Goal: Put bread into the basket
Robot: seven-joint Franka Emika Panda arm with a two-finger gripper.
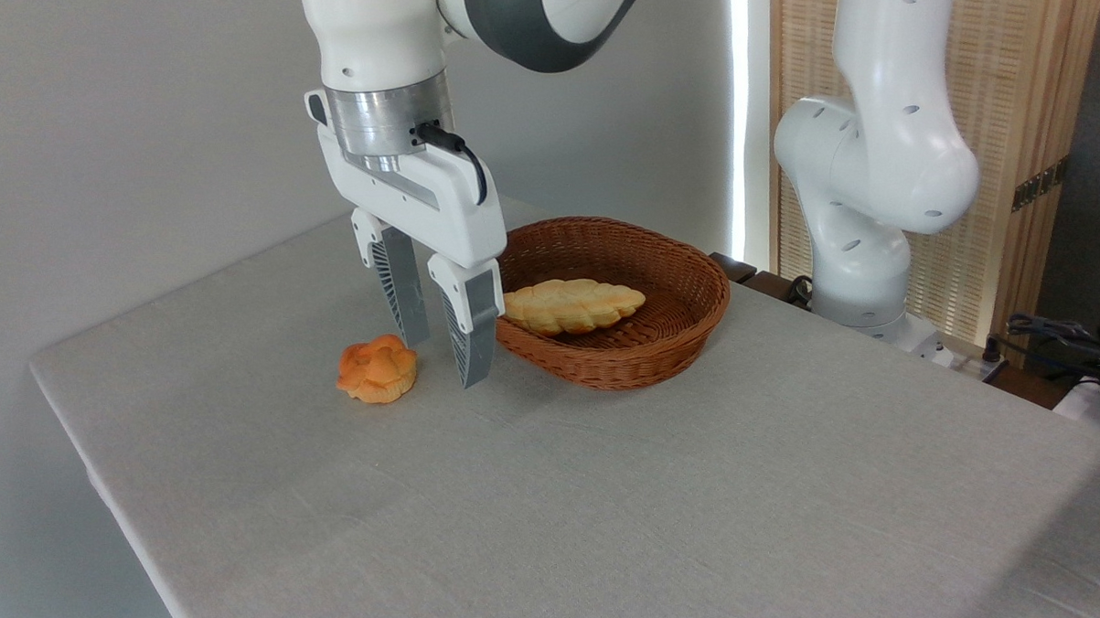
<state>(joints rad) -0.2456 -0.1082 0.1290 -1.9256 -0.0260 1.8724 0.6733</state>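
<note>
Sitting on the grey-clothed counter [611, 490], left of everything else: the bread [377, 369], a small orange-golden bun with its knotted top facing up, touching nothing but the cloth

Hanging just right of it, pointing straight down: the end effector [446, 358], fingers parted fully with a clear gap between them, gripping nothing; the rear ribbed finger [401, 291] appearing just beside the bun's right edge, contact not discernible; the nearer finger standing in front of the basket's left rim, tip well above the cloth

Resting further right: the basket [688, 318], oval reddish-brown wicker, carrying a long pale-yellow braided loaf [573, 305] lying across its floor

Standing at the far right beyond the counter edge: the white arm base [863, 234], in front of a slatted wooden screen [1028, 100]
</note>
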